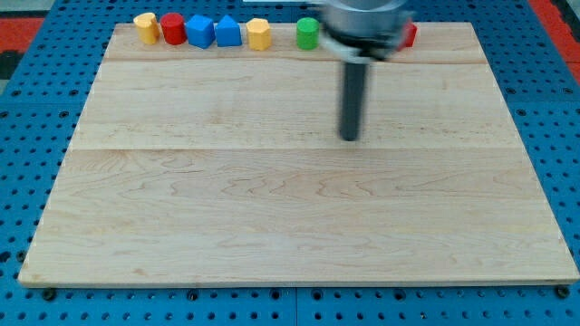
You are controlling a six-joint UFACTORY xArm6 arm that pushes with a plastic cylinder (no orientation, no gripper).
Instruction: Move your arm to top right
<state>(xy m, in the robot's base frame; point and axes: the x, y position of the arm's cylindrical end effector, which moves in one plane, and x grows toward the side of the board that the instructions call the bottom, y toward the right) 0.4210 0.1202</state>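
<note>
Arm end observed over the upper middle of the desk — a straight dark rod hanging from a blurred grey housing at the view's top. My tip rests on bare wood, slightly right of the board's centre line and in its upper half. No fingers are fitted, so there is nothing wide or narrow to record and nothing is held.

My tip touches no block; all blocks lie well apart from it, in a row along the view's top edge. Nearest are two flanking the housing: a green block, rounded in outline, just to the housing's left, and a red block to its right, mostly hidden, shape not determinable.

Further toward the view's left, in order: a yellow block with angled corners; a blue block with a peaked top, touching or almost touching a squarer blue block; a red rounded block; and a yellow block at the row's far left.

Desk is pale wood in joined planks, sitting on a blue perforated surface.
</note>
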